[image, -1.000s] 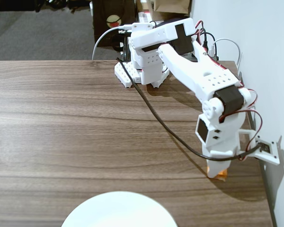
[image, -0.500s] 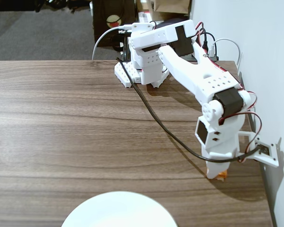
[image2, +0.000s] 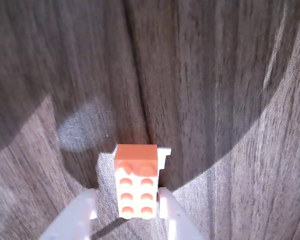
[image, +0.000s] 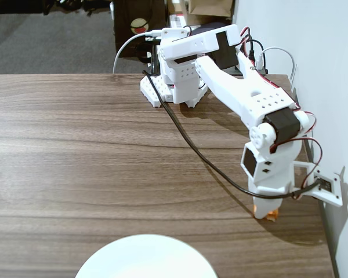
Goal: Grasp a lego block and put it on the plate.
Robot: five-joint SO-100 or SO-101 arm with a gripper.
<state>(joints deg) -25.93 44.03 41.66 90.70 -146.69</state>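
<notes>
I observe the gripper point(image2: 137, 212) closing around the orange lego block point(image2: 136, 187), well apart from the white plate point(image: 146, 259).

A hobby desk in a home or office room

A wood-grain desk point(image: 93, 150) stands with its right edge against a plain white wall point(image: 313, 35). Beyond its far edge lie grey carpet point(image: 46, 40) and cardboard boxes point(image: 142, 23). A small white robot arm point(image: 243, 98) is fixed near the far right corner, with loose cables point(image: 185, 139) trailing across the desk.
</notes>
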